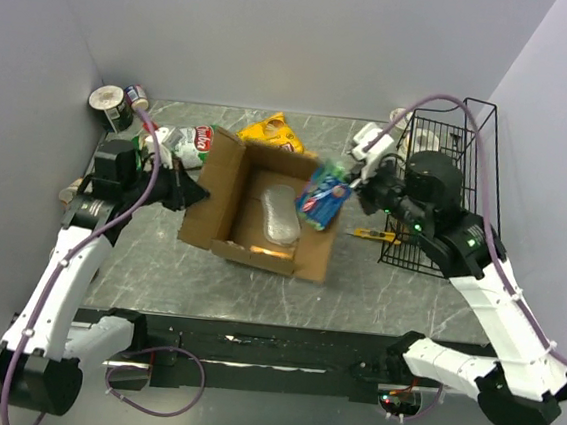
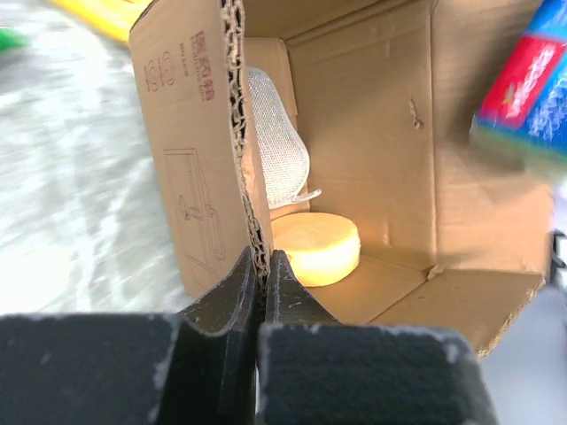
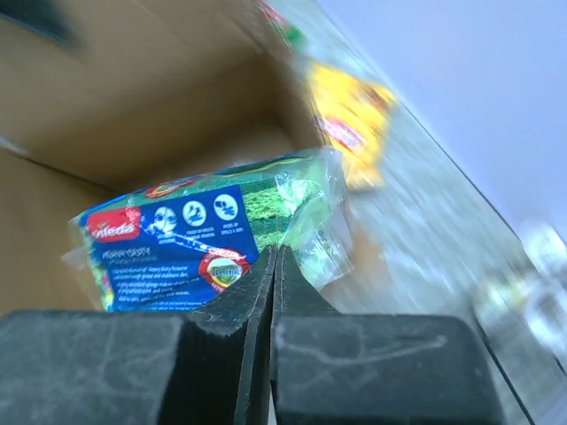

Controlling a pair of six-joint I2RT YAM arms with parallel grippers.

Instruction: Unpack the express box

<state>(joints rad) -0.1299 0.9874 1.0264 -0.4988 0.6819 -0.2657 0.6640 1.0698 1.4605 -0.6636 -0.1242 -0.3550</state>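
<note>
The express box (image 1: 215, 191) stands open in the middle of the table, a brown carton with its flaps spread. My left gripper (image 1: 197, 192) is shut on the corrugated edge of the box's left flap (image 2: 252, 252). Inside the box (image 2: 372, 133) lie a silver mesh scourer (image 2: 276, 146) and a round yellow sponge (image 2: 316, 248). My right gripper (image 1: 354, 189) holds a blue and green sponge packet (image 1: 322, 196) in the air over the box's right side. In the right wrist view that gripper (image 3: 275, 258) is pinched shut on the packet's (image 3: 204, 235) clear plastic edge.
A black wire basket (image 1: 447, 188) stands at the right, with a yellow utility knife (image 1: 374, 235) lying by its foot. A yellow snack bag (image 1: 271, 131) lies behind the box. Cans (image 1: 113, 106) and a red and green packet (image 1: 192, 141) sit at the back left.
</note>
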